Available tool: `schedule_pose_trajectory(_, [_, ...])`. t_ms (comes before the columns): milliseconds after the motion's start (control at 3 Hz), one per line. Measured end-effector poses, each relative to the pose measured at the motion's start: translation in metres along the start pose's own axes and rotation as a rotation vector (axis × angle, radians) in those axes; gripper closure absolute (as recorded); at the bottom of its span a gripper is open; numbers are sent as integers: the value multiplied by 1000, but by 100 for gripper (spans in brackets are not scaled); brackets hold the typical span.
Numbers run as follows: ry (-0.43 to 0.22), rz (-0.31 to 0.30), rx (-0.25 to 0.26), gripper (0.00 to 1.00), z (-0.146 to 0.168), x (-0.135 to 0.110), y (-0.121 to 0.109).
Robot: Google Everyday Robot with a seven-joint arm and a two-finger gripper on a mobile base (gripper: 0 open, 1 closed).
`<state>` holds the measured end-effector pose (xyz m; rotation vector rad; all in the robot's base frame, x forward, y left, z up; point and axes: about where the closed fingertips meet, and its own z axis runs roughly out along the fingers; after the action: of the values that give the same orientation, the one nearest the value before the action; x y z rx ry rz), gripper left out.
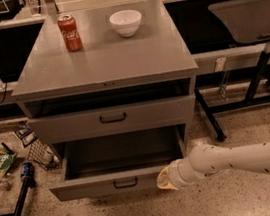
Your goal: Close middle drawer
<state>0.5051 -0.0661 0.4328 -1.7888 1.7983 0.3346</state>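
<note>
Location: the middle drawer (pixel 86 187) stands pulled well out of the grey cabinet. Its low front panel lies below and forward of the top drawer (pixel 67 126). The gripper (pixel 167 179) sits at the right end of that panel, touching it or just beside it. We cannot tell whether it is released or clenched, and we see nothing grasped in it. The white arm (pixel 233 158) reaches in from the right, low over the floor.

Handling: we judge the drawer to be stiff sheet metal, light, and riding on slides. It needs no grasp. We advise a flat push on the front panel, nearer the black bar handle (pixel 125 183) than the right end, since an off-centre push may rack the drawer. The smooth panel may let the gripper slip.

Clearance: travel runs straight back under the top drawer, and we see nothing in the path. A black pole (pixel 14 214) and a green packet (pixel 2 161) lie on the floor left of the drawer. A black stand leg (pixel 210 119) is near the arm. The Coca-Cola can (pixel 69 33) and white bowl (pixel 126 22), near the rear edge of the surface (pixel 102 59), are well apart from the work.
</note>
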Motion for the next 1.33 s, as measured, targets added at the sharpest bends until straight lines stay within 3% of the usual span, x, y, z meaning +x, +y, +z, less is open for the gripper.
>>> schedule_pose_trajectory(333, [13, -48, 43, 100, 22, 9, -3])
schedule_pose_trajectory(667, [49, -107, 161, 100, 38, 19, -27])
schedule_pose_trajectory(1000, [60, -129, 231, 100, 41, 25, -47])
schedule_pose_trajectory(1333, [78, -179, 283, 100, 48, 41, -82])
